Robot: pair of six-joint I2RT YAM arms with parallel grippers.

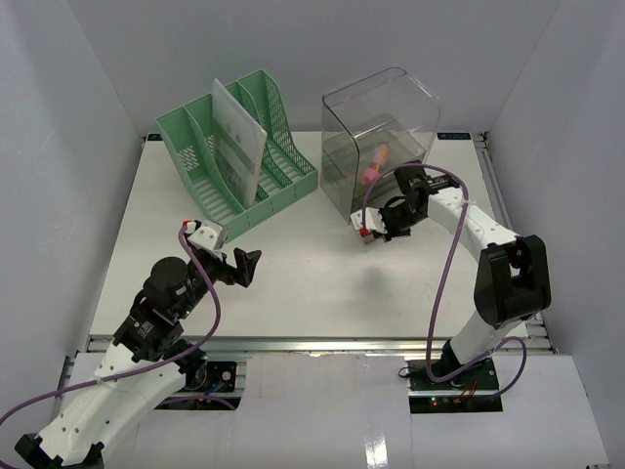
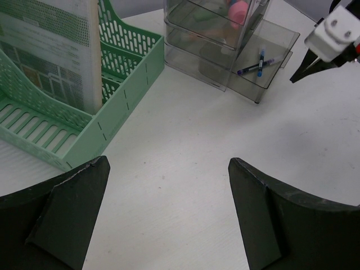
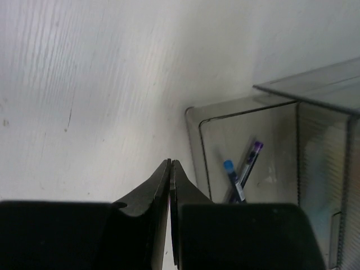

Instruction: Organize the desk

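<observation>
The white desk [image 1: 312, 274] carries a green file rack [image 1: 283, 171] at the back left and a clear drawer box [image 1: 381, 107] at the back right. The box's bottom drawer [image 2: 278, 39] is pulled out, with two pens [image 3: 241, 171] lying in it. My right gripper [image 1: 379, 234] hangs just in front of that drawer's rim [image 3: 193, 135]. Its jaws are pressed together on nothing, tip [image 3: 170, 163] over bare desk. My left gripper [image 1: 244, 269] hovers over the desk's left middle, wide open and empty [image 2: 169, 161].
A printed sheet [image 1: 239, 137] stands upright in the rack [image 2: 121, 101]. A pink object [image 1: 374, 168] sits in an upper drawer of the box. White walls enclose the desk on three sides; a metal rail [image 1: 312, 344] runs along its front edge.
</observation>
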